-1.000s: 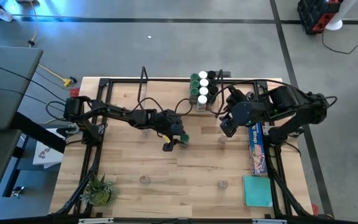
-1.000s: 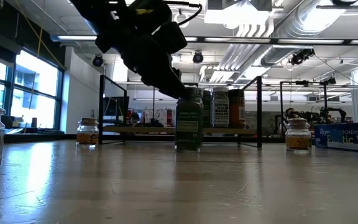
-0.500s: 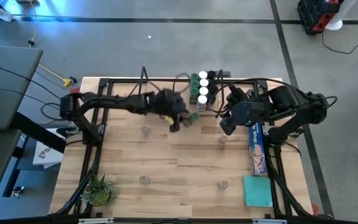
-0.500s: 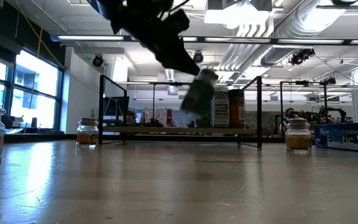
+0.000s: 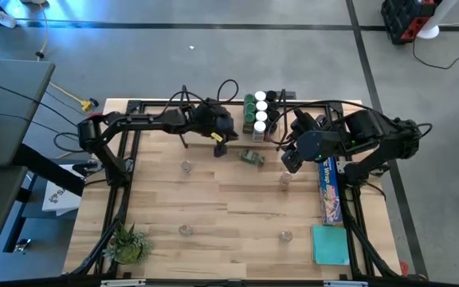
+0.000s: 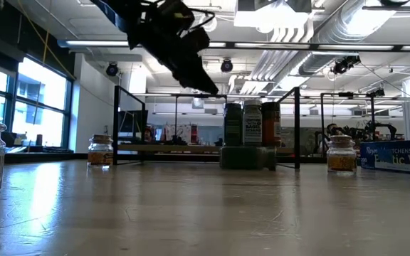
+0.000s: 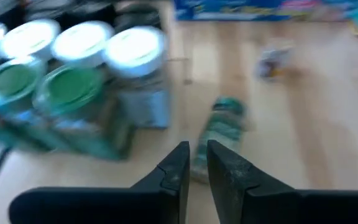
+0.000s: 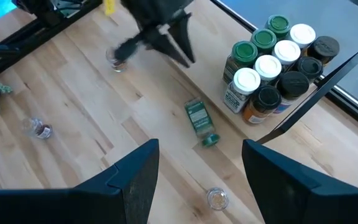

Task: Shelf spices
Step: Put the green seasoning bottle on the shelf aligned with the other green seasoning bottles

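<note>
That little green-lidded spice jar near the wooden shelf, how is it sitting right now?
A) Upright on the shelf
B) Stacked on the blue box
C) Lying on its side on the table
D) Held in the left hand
C: the green-lidded spice jar lies on its side on the wooden table, just in front of the shelf, and the left hand is clear of it, holding nothing.

Left wrist view smears the shelved spice jars (image 7: pixel 79 93) and the fallen jar (image 7: pixel 219 134); labels unreadable, far blue box (image 7: pixel 272 9) cut off.
</note>
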`<state>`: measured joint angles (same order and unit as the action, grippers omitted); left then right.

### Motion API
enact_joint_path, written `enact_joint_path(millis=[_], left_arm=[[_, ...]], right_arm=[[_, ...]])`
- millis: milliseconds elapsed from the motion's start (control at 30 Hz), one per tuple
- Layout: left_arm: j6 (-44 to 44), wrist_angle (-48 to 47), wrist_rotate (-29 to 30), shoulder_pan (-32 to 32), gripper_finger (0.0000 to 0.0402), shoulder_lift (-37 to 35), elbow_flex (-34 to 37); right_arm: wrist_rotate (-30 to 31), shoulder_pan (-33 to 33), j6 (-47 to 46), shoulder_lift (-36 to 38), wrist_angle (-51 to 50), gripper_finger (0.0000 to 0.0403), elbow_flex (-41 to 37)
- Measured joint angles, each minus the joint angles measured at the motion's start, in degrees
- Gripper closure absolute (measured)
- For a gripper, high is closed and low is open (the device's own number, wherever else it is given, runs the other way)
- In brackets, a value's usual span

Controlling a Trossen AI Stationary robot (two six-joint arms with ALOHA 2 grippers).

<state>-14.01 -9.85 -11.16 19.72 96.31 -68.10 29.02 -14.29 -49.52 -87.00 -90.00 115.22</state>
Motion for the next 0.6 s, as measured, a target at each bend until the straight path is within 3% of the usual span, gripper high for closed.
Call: enact_joint_path(millis=[100,233,500,600], left_arm=[[-1.4,-0.1,-4.0,-1.7,0.0334,-0.5,0.0],[-1.6,3.0,-2.5,-6.1,0.0324,1.9,0.0],[4.3,12.1,13.4,-10.5,0.0394,11.0,0.0],[5.9,13.9,16.6,-10.4,0.0396,13.4,0.0]], right_arm=[[0.1,0.0,0.0,0.0,0.0,0.0178,0.0],[1.6,0.0,-0.2,0.0,0.0,0.0178,0.0],[1.6,0.0,-2.6,0.0,0.0,0.0178,0.0],[0.3,0.0,-3.0,0.0,0.0,0.0178,0.0]])
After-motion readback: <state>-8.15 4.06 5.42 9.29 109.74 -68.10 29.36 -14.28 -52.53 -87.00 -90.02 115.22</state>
